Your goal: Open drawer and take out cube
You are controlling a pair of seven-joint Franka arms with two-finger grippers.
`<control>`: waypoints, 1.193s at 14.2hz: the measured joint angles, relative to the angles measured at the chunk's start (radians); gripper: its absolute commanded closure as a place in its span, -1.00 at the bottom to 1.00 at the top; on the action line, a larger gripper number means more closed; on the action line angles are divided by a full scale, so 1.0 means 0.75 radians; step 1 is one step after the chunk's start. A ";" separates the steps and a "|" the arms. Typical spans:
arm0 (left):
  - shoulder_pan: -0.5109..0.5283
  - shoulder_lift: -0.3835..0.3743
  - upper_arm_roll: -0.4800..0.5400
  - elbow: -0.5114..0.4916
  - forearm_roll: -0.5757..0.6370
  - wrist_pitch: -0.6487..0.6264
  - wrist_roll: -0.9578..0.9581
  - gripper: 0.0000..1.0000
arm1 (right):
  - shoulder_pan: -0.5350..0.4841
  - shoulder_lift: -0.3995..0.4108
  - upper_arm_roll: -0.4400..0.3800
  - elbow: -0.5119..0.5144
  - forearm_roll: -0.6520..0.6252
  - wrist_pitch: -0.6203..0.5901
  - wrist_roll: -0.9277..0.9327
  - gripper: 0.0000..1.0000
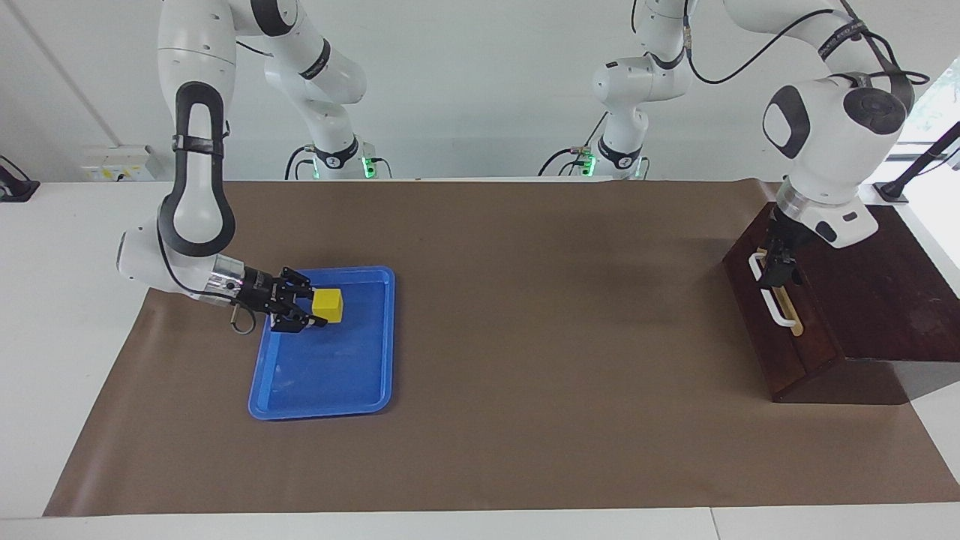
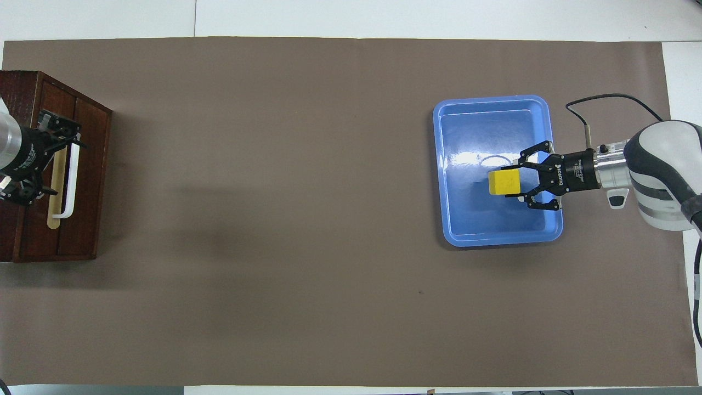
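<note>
The yellow cube (image 1: 328,305) is held in my right gripper (image 1: 316,309), which is shut on it low inside the blue tray (image 1: 322,375). I cannot tell whether the cube touches the tray floor. In the overhead view the cube (image 2: 504,182) and right gripper (image 2: 520,182) are over the tray (image 2: 493,126), toward the edge nearer the robots. The drawer (image 1: 814,337) is shut flush in its dark wooden box (image 1: 885,300) at the left arm's end of the table. My left gripper (image 1: 780,274) is at the white handle (image 1: 772,300), also seen from overhead (image 2: 52,159).
A brown mat (image 1: 562,337) covers the table between tray and box. Nothing else lies on it. White table edges (image 1: 67,247) frame the mat.
</note>
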 measured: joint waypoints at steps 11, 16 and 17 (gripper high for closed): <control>-0.055 0.059 -0.016 0.280 -0.134 -0.402 0.922 -1.00 | 0.050 0.028 0.009 -0.058 0.000 0.185 0.000 1.00; -0.058 0.087 -0.028 0.354 -0.138 -0.456 1.105 -1.00 | 0.050 0.028 0.009 -0.060 -0.018 0.189 -0.003 -1.00; -0.059 0.074 -0.032 0.347 -0.138 -0.465 1.112 -1.00 | 0.050 0.028 0.010 -0.059 -0.041 0.189 -0.003 -1.00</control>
